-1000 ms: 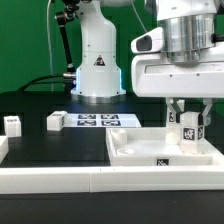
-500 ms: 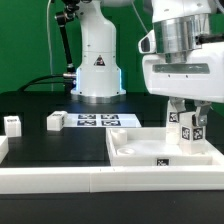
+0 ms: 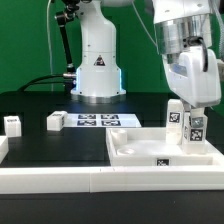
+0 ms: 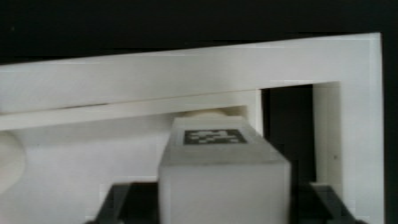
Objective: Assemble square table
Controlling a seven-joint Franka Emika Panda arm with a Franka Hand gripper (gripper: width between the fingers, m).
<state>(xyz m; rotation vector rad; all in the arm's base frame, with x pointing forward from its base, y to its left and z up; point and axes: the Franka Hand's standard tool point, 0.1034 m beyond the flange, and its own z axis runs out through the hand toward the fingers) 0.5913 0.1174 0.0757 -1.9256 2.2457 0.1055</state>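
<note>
White leg (image 4: 217,160) in pincer (image 4: 222,205), just beside tabletop (image 3: 135,160) corner rim.

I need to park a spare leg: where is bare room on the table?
Bare black table between the loose legs, rail and tabletop. Crowded at the tabletop's end on the exterior view's right, where the gripper holds a leg.

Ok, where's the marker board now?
In the exterior view's centre the marker board lies flat on the black table before the robot base, loose leg on that view's left, tabletop on its right.
</note>
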